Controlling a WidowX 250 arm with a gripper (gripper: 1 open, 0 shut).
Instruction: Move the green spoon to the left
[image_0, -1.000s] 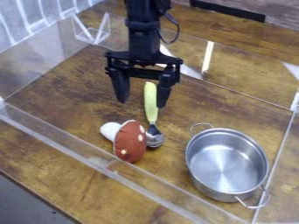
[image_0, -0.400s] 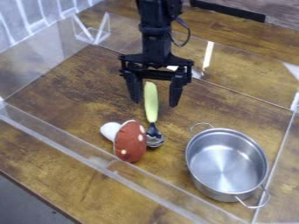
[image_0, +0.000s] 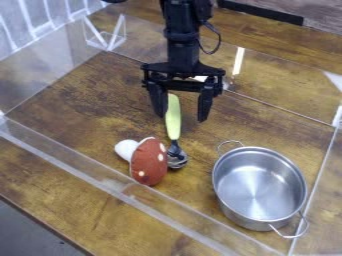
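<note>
The green spoon lies on the wooden table, its yellow-green handle pointing away and its silver bowl near the front, touching the mushroom toy. My gripper hangs directly above the handle's far end with its two black fingers spread wide, one on each side of the handle. It is open and holds nothing.
A red-capped white mushroom toy lies just left of the spoon's bowl. A steel pot stands at the front right. Clear plastic walls ring the wooden table.
My gripper has shifted right and slightly away, now centred over the spoon's handle. Its fingers stayed spread. The spoon, mushroom and pot have not moved.
</note>
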